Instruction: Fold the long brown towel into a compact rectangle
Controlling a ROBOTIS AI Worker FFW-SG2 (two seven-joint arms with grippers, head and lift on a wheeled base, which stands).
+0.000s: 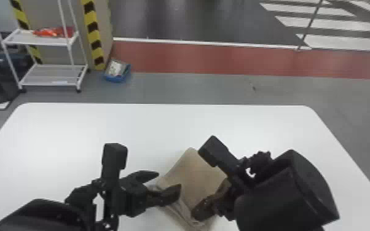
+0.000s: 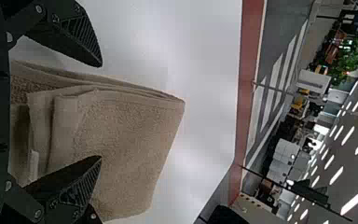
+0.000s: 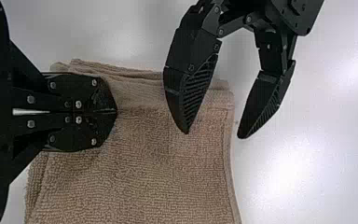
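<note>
In the head view, a part of the brown towel (image 1: 190, 175) is hiding behind my right gripper (image 1: 197, 212), and the bottom border is cutting its near end. The towel is lying folded in layers on the white table (image 1: 70, 129), turned at a slant, with one corner pointing to the far side. How many layers are stacking there, I cannot tell exactly.

My right gripper is keeping its two fingers closed together, with the tips at the towel near its layered edge; if some cloth is sitting between them, I cannot tell. My left gripper (image 1: 168, 181) is standing wide open and is holding nothing. One of its fingers is reaching over the towel, the other is hanging outside the edge, above bare table; whether the first one is touching the cloth, I cannot tell.

Beyond the towel, open table is stretching up to the straight far edge, and more room is lying well to both sides.
</note>
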